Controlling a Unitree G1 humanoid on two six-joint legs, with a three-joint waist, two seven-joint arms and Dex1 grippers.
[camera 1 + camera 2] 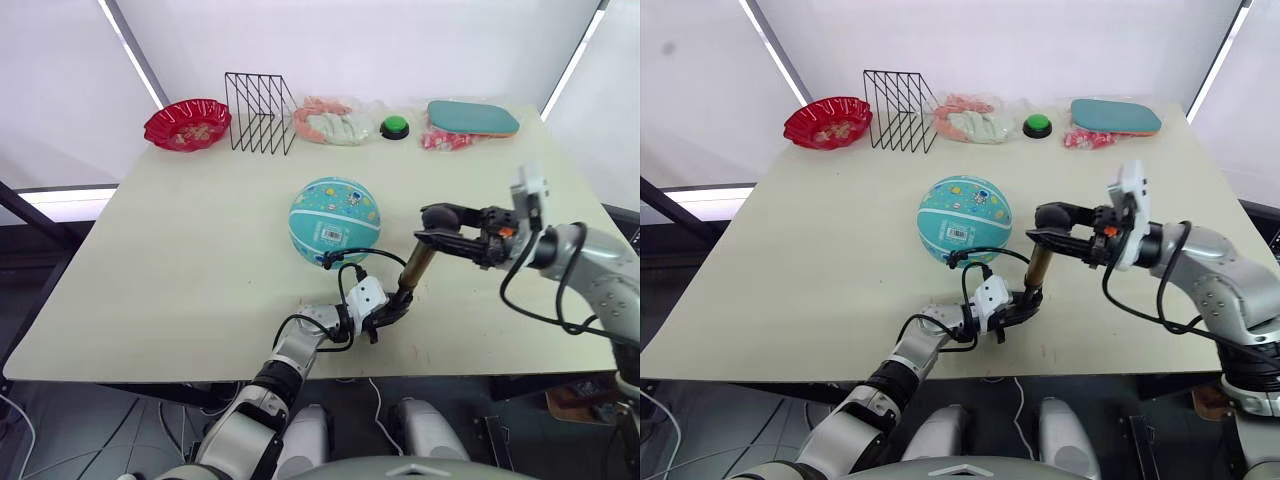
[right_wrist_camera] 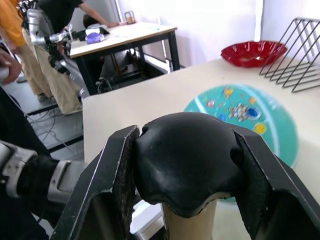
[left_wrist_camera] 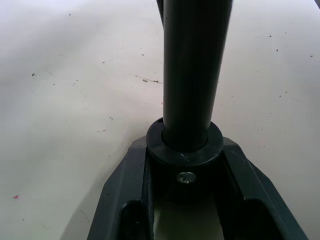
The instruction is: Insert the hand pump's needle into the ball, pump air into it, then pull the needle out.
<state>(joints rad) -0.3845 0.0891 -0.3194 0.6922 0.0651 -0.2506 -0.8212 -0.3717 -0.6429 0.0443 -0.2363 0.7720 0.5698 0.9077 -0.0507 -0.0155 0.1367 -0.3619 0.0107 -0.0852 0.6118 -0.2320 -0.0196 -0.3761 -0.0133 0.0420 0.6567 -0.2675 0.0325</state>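
The teal ball point(image 1: 335, 220) with its white barcode sticker rests mid-table. To its right the hand pump point(image 1: 418, 265) stands tilted, a bronze barrel with black ends. My left gripper point(image 1: 390, 312) is shut on the pump's lower black cap point(image 3: 184, 150), down at the table. My right gripper point(image 1: 440, 228) is shut on the black top handle point(image 2: 187, 160). The thin black hose point(image 1: 365, 253) arcs from the pump to the ball's near lower side. The needle at its tip is too small to make out, and I cannot tell whether it is in the ball.
Along the far edge stand a red bowl point(image 1: 187, 124), a black wire rack point(image 1: 260, 112), a bag of pink and white items point(image 1: 330, 122), a green button point(image 1: 395, 126) and a flat teal pad point(image 1: 472, 117). People stand by another table point(image 2: 120, 35) beyond.
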